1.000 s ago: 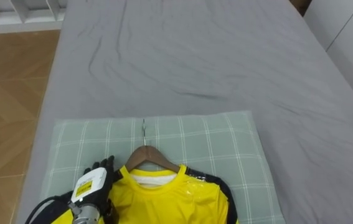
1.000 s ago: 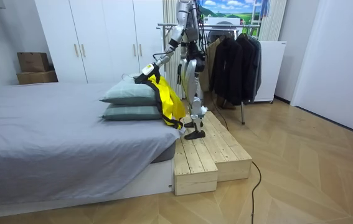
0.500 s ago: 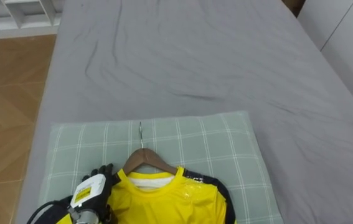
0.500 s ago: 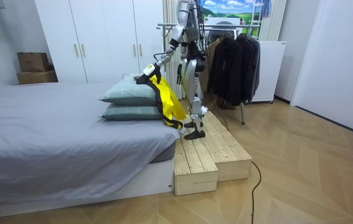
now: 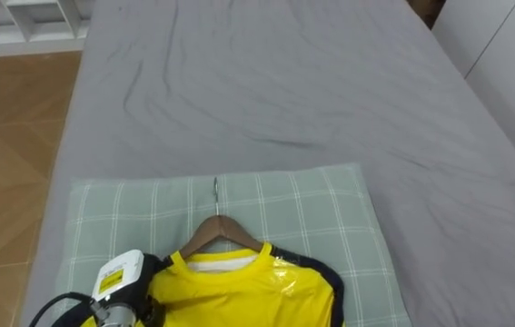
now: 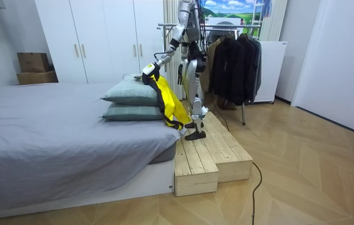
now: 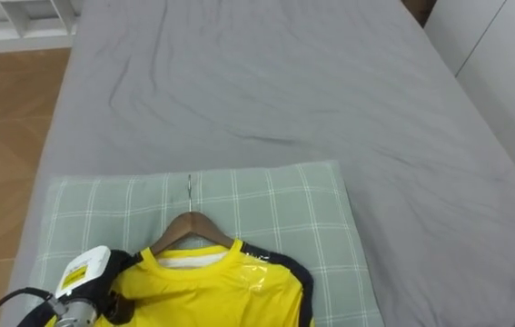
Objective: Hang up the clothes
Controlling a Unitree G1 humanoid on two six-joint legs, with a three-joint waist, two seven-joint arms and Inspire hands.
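At the eye view's lower left the left hand (image 5: 121, 289) comes in low over the pillow (image 5: 311, 209). Its fingers are closed round the left shoulder of the yellow shirt (image 5: 239, 291), most of them tucked out of sight against the cloth.

Just right of the hand, the shirt sits on a wooden hanger (image 5: 223, 232). The hanger's long axis runs across the view from left to right, and its thin metal hook points straight away from the robot, up over the checked pillow toward the grey bed (image 5: 284, 82). So the hand grips one end of the hanger's line, not the neck, and the hook lies up and to the right of the fingers — free, with nothing near it.

In the room view the robot stands on a wooden platform (image 6: 211, 153) at the head of the bed. Its arm reaches toward the room view's left, and the shirt drapes from the hand down past the pillow's edge. The clothes rail (image 6: 226, 25) with its dark garments (image 6: 236, 62) stands on the robot's other side, at the room view's right. The hook therefore points away from the rail — as I judge it, the coming move needs a turn of the body.
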